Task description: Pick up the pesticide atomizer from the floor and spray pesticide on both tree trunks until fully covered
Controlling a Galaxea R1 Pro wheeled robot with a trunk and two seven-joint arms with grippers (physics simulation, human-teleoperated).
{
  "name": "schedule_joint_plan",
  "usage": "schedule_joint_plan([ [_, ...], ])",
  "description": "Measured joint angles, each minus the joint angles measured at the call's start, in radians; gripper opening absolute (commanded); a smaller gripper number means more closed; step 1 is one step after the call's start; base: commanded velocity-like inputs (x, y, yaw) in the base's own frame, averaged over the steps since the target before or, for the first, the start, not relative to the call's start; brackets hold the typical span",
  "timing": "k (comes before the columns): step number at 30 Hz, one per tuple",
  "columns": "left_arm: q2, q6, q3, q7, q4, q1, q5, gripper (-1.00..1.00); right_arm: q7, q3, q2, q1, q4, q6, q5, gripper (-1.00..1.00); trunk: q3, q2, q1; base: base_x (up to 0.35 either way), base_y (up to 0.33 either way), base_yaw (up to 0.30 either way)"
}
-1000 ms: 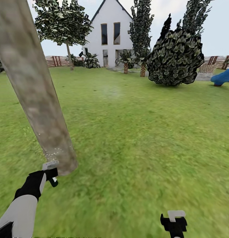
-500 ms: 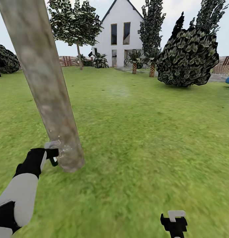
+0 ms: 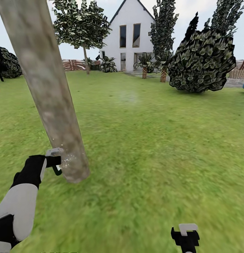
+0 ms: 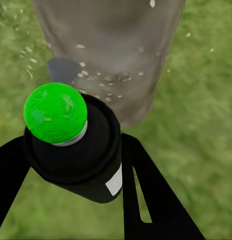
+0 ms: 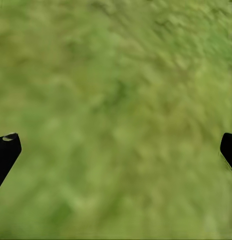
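The left gripper [image 3: 54,162] has its fingers [image 4: 156,200] pinched around the pesticide atomizer [image 4: 75,145], a black can with a bright green cap, and the can's nozzle end points straight at the foot of the near tree trunk [image 3: 48,88]. From the fingers, the trunk lies dead ahead at twelve o'clock, very close; in the left wrist view the bark sits just beyond the green cap, flecked with pale droplets [image 4: 103,77]. In the head view the same specks cluster low on the trunk, right beside the can. The trunk's long axis runs up and leans toward eleven o'clock as it rises, so I'd judge that any further coverage means carrying the spray up along that slant, since the droplets show only near the base.

The left arm is clearly the nearer one. The right gripper [image 3: 185,234] hangs low at about five o'clock in the head view, well apart from the trunk, its fingers [image 5: 5,152] spread wide over bare lawn [image 3: 153,147] and holding nothing.

By count: one atomizer, two grippers, one trunk within reach. One more tree [image 3: 81,30] with a slim bare trunk stands far off near the fence [image 3: 74,65] at about eleven o'clock; whether it is the second tree to be sprayed I cannot tell from here.
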Motion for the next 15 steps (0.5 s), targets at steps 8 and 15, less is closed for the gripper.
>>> schedule_joint_plan([
  [8, -0.006, 0.002, -0.003, 0.007, -0.037, -0.003, 0.001, -1.0, 0.0, 0.0, 0.0, 0.0, 0.002, 0.0, 0.0, 1.0, 0.0, 0.0, 0.0, 0.163, -0.211, 0.181],
  [15, -0.004, 0.002, 0.001, 0.007, -0.039, -0.003, 0.001, -1.0, 0.0, 0.0, 0.0, 0.0, 0.0, 0.0, 0.0, 1.0, 0.0, 0.0, 0.0, 0.057, -0.25, 0.002],
])
